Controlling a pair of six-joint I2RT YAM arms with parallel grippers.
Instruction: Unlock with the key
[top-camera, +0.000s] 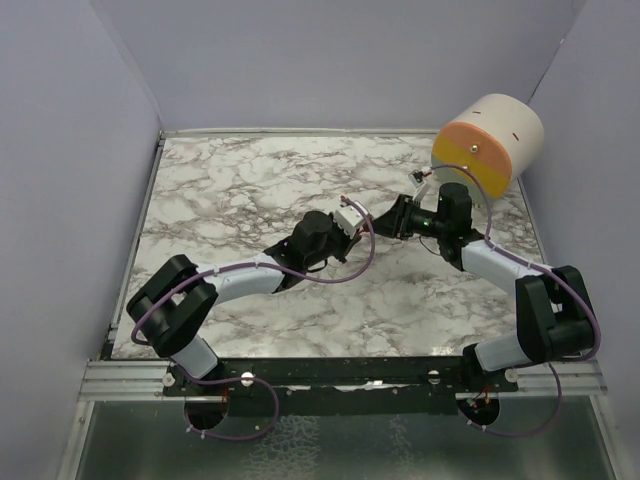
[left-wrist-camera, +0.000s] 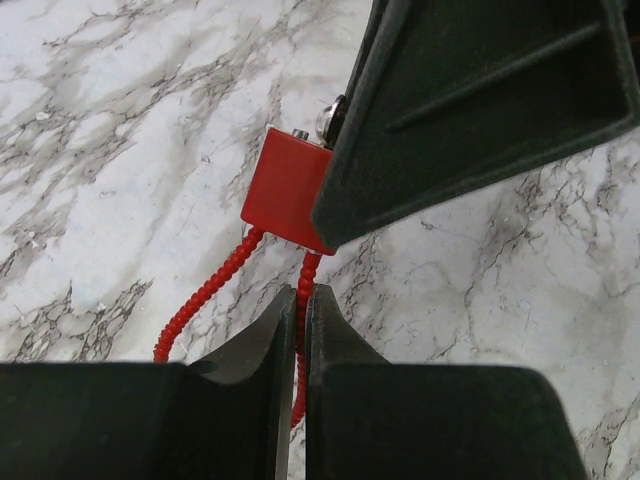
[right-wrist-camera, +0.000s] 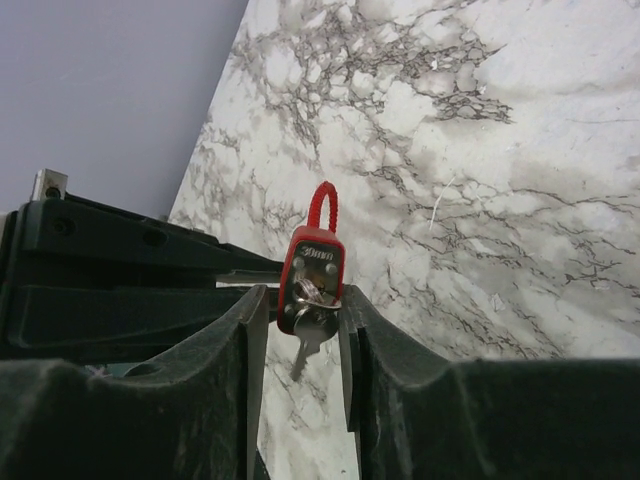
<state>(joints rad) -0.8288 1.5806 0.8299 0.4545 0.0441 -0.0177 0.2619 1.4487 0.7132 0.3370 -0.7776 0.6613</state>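
A red padlock (left-wrist-camera: 285, 190) with a red coiled cable shackle (left-wrist-camera: 205, 290) hangs above the marble table. My left gripper (left-wrist-camera: 302, 295) is shut on one strand of the cable just under the lock body. In the right wrist view the lock face (right-wrist-camera: 312, 262) shows a key ring and a silver key (right-wrist-camera: 312, 335) hanging from the keyhole. My right gripper (right-wrist-camera: 300, 300) is open, one finger on each side of the lock and key; the right finger (right-wrist-camera: 350, 330) looks close to the ring. In the top view both grippers (top-camera: 385, 222) meet mid-table and the lock is hidden.
A cream cylinder with an orange face (top-camera: 490, 145) stands at the back right corner, just behind my right arm. Grey walls (top-camera: 60, 150) close in the marble table (top-camera: 250, 180) on three sides. The right gripper's finger (left-wrist-camera: 480, 100) fills the upper right of the left wrist view.
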